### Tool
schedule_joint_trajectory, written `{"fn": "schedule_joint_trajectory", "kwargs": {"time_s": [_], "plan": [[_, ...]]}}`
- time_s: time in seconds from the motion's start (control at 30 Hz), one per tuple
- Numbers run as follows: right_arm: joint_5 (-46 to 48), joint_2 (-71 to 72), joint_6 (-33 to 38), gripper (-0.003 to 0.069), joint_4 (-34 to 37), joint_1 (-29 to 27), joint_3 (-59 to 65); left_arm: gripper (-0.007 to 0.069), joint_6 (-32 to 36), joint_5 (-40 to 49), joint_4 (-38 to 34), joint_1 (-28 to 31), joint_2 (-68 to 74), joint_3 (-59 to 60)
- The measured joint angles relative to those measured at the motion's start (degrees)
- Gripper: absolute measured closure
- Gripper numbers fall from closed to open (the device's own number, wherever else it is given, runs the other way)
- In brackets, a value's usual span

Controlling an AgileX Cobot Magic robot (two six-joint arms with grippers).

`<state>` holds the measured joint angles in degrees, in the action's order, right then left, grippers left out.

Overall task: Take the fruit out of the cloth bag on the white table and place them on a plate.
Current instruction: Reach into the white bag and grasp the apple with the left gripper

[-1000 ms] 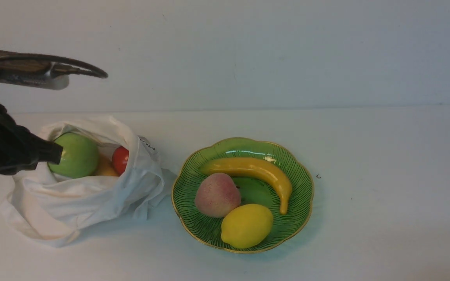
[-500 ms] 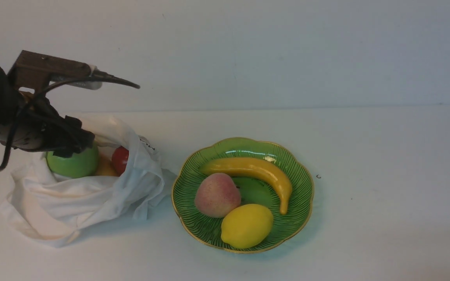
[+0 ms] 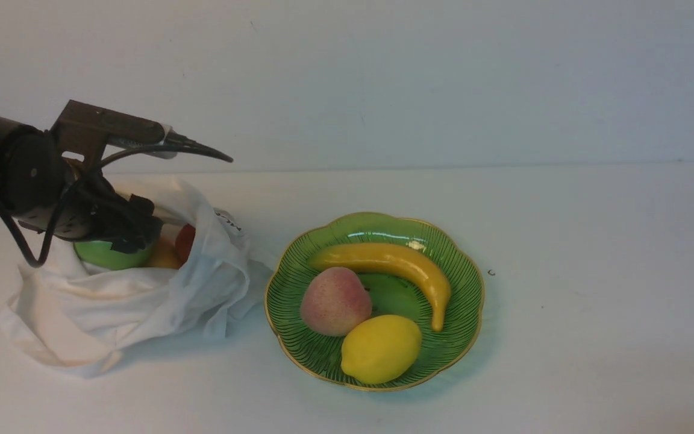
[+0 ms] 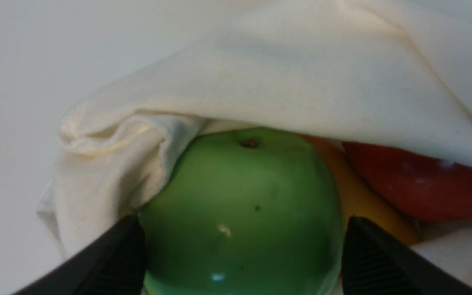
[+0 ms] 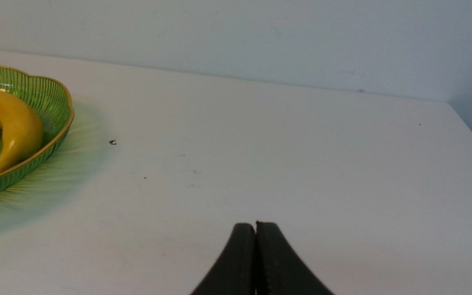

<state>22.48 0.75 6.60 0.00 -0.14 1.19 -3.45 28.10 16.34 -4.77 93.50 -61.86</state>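
Subject: the green apple is lying in the open mouth of the cloth bag, on the robot's left side of the white table. Its stem dimple is at the apple's far edge, by the bag's fold. A red fruit and an orange-yellow fruit are pressing in beside it, the orange one wedged between apple and red fruit. A fold of the bag is draping over the apple's far side.

Tool: the left gripper is reaching into the bag mouth with its fingers spread wide, one on each side of the apple. The apple is sitting straight ahead of the tool, squarely in the gap. Whether the pads are touching the skin cannot be told. One finger is running close to the cloth, the other close to the orange-yellow fruit.

Judgement: the apple being round, no long axis is governing the grip; centring is what matters, and closing may be catching cloth.

Surroundings: the plate is standing just beside the bag, towards the robot's right, carrying a banana, a peach and a lemon. The right gripper, fingers pressed together and holding nothing, is idling beyond the plate, well apart from the bag. The left arm is plainly the nearer one.
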Motion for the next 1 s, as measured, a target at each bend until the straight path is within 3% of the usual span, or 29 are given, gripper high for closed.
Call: {"fn": "schedule_joint_trajectory", "kwargs": {"time_s": [0.23, 0.3, 0.37, 0.63, 0.67, 0.8, 0.9, 1.0], "plan": [[0.0, 0.0, 0.0, 0.0671, 0.0, 0.0, 0.0, 0.0059, -1.4, -1.2, 3.9, 0.0, 1.4, 0.0], [0.0, 0.0, 0.0, 0.0671, 0.0, 0.0, 0.0, 0.0113, -3.1, -1.5, 4.5, 0.0, 1.8, -0.1], [0.0, 0.0, 0.0, 0.0671, 0.0, 0.0, 0.0, 0.0119, -3.8, -1.6, 4.8, 0.0, 1.8, -0.1], [0.0, 0.0, 0.0, 0.0671, 0.0, 0.0, 0.0, 0.0132, -4.5, 3.2, 1.4, 0.0, -1.2, -0.1], [0.0, 0.0, 0.0, 0.0671, 0.0, 0.0, 0.0, 0.0166, -4.5, 3.9, 0.3, 0.0, -2.2, -0.1], [0.0, 0.0, 0.0, 0.0671, 0.0, 0.0, 0.0, 0.053, -4.0, 6.8, -3.3, 0.0, -6.1, -0.1], [0.0, 0.0, 0.0, 0.0671, 0.0, 0.0, 0.0, 0.0609, -3.6, 9.7, -4.5, 0.0, -7.8, -0.2], [0.0, 0.0, 0.0, 0.0671, 0.0, 0.0, 0.0, 0.063, -3.2, 10.8, -4.6, 0.0, -8.4, -0.2]]}}
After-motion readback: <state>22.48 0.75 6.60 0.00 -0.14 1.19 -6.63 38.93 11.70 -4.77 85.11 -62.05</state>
